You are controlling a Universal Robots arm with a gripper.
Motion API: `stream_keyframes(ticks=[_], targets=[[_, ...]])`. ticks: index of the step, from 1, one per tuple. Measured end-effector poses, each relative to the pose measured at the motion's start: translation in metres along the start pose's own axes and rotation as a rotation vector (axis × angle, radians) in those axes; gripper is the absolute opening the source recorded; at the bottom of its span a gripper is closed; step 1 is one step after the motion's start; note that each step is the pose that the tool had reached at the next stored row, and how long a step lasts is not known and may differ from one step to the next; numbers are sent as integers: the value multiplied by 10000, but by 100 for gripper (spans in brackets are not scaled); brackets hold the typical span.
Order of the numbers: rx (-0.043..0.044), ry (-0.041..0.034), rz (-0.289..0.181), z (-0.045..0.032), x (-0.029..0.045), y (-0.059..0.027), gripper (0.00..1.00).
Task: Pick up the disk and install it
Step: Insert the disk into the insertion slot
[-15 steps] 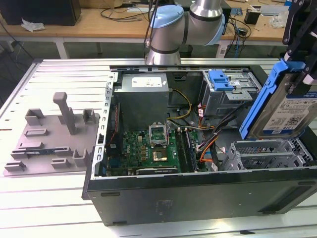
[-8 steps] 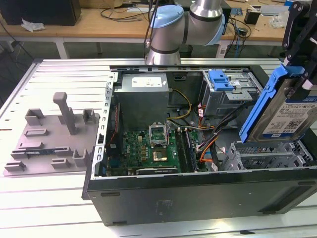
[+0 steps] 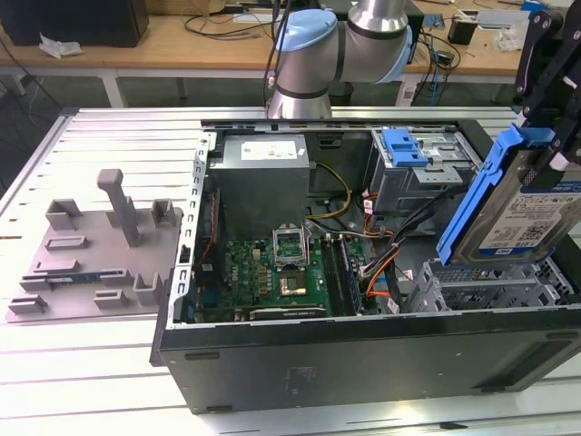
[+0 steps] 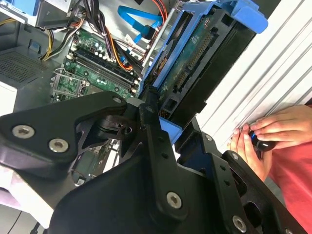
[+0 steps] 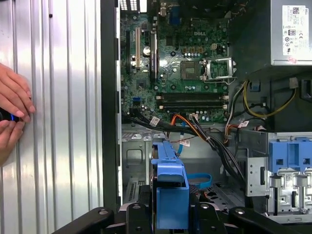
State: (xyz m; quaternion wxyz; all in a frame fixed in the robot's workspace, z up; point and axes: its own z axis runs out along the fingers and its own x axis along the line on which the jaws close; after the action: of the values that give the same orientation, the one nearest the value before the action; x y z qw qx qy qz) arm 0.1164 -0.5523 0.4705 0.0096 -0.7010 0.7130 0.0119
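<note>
Gripper [image 3: 550,136] clamps disk [image 3: 522,213], tilted above drive bay [image 3: 481,292]; pickup done, install pending; square alignment likely critical.

Open case [image 3: 363,359] on slatted table [image 3: 109,145]: motherboard [image 3: 272,272] inside, power supply [image 3: 261,177] next to it. Grey fixture [image 3: 100,245] beside case, exterior view's left.

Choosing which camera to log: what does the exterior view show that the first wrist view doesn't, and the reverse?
Exterior view: the grey fixture on the table at that view's left, the arm, and the disk's labelled face. First wrist view: a person's hands on the ribbed table beside the case. Both: the motherboard, the blue latch, and the disk gripped in the tool.
</note>
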Motion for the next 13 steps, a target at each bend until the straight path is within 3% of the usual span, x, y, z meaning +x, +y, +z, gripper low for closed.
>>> stream_keyframes(ticks=[13], targets=[[0,1,0,64,2,0,37]])
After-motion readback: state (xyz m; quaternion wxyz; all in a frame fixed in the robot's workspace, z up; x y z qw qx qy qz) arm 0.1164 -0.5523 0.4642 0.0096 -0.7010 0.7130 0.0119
